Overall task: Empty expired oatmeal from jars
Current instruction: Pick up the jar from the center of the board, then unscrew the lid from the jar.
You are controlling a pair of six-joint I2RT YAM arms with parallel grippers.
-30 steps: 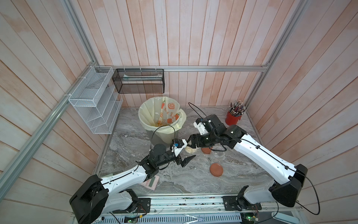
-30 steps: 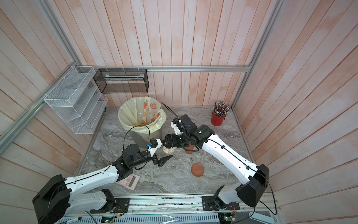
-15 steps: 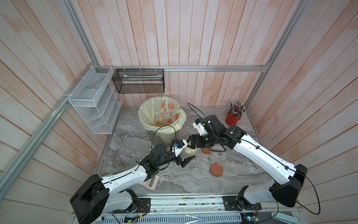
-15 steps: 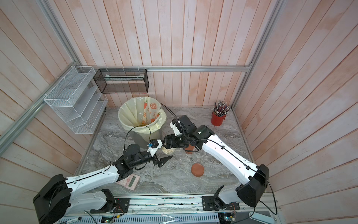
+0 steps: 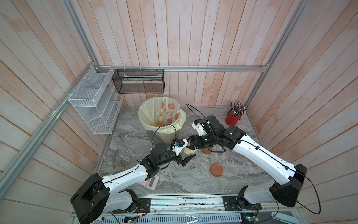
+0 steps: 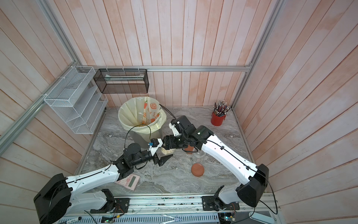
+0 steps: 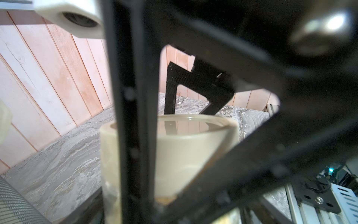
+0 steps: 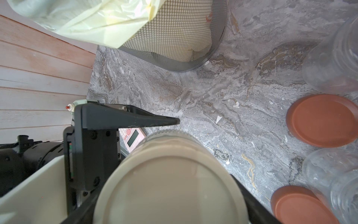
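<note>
The right pincer (image 5: 190,146) is closed on the jar (image 6: 167,150) near the middle of the desk (image 5: 174,182), just in front of the bin (image 8: 174,38). In the right wrist view its black fingers (image 8: 257,211) press on both sides of the jar, under the cream lid (image 8: 170,190). The lid is on and faces up. Through the clear wall I see the oatmeal (image 5: 188,151), pale and flaky, inside this jar. I cannot tell whether the bottom of the jar stands on the desk or hangs a little above it.

The left pincer (image 5: 185,155) reaches the same jar from the opposite side. Its jaws are open, one on each side of the lid. One finger (image 8: 127,117) lies just beside the lid's rim, and I cannot tell if it touches.

On the right arm's side, two empty jars (image 8: 333,58) stand on the desk. Two orange lids (image 8: 323,120) lie flat near them. In both top views one of these lids is partly under the right arm. A pink calculator (image 6: 128,181) lies partly under the left arm. A red cup (image 5: 232,119) with pencils stands in the far right corner. The bin has a cream liner with orange prints, and some yellowish bits lie at its bottom.
</note>
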